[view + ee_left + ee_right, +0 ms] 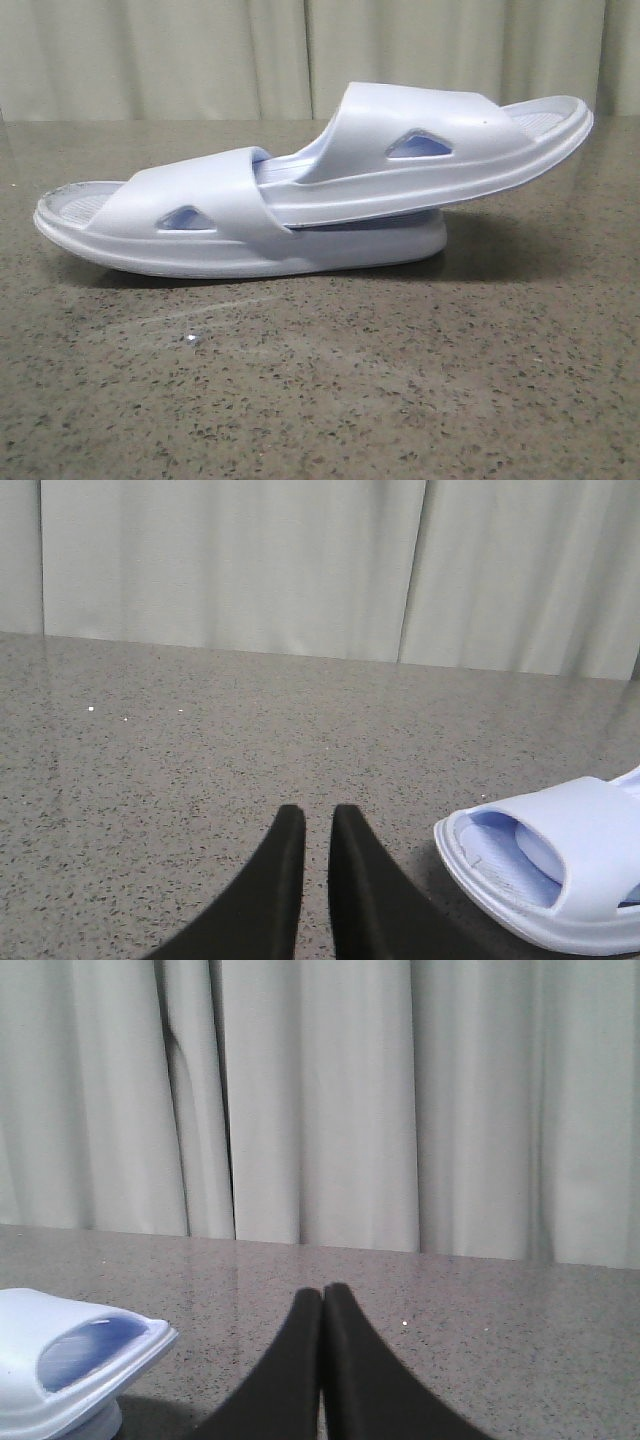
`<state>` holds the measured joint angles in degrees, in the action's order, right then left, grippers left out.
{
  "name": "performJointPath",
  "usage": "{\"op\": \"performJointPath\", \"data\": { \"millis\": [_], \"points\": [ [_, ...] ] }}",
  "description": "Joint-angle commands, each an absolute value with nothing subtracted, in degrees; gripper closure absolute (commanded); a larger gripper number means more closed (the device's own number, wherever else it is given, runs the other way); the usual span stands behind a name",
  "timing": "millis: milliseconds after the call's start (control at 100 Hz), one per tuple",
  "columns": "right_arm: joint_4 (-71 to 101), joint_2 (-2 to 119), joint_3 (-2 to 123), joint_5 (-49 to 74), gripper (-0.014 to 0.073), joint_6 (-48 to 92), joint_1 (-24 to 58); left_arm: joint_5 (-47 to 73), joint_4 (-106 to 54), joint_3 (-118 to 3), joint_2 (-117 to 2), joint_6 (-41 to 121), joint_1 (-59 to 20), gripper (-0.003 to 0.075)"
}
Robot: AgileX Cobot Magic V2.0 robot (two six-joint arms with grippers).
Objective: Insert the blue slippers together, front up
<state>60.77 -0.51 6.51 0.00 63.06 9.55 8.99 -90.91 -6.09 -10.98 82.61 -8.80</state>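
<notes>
My left hand (pixel 310 825) hangs low over the speckled tabletop (pixel 320 400), its black fingers nearly together with only a thin slit between them, gripping nothing. My right hand (pixel 323 1300) has its fingertips pressed shut on nothing at all. The blue slippers (pixel 310 200) lie in front of me in the middle of the tabletop, one pushed into the other. The lower slipper (pixel 180 225) rests flat on its sole, and the upper slipper (pixel 430 145) has its end tucked under the lower one's strap (its far end tilts up off the lower sole, to my right). Beyond the slippers hangs a pale pleated curtain (pixel 200 50).
</notes>
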Motion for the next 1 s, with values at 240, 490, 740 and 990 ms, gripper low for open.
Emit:
{"op": "performJointPath", "data": {
  "millis": [240,490,740,990],
  "points": [
    [60.8,-0.3,7.9,-2.3,0.0701,64.0,9.6,4.4,-88.4,-7.6,-11.4,82.5,-9.1,0.0704],
    [60.9,-0.3,7.9,-2.3,0.0701,64.0,9.6,6.5,-54.6,-7.6,-10.7,58.6,-9.1,0.0704],
    [60.9,-0.3,7.9,-2.3,0.0701,64.0,9.6,9.2,-14.4,-7.1,-6.8,15.4,-9.0,0.0704],
    [60.9,-0.3,7.9,-2.3,0.0701,64.0,9.6,7.1,-10.1,-3.3,-1.1,13.1,-8.9,0.0704]
  ]
}}
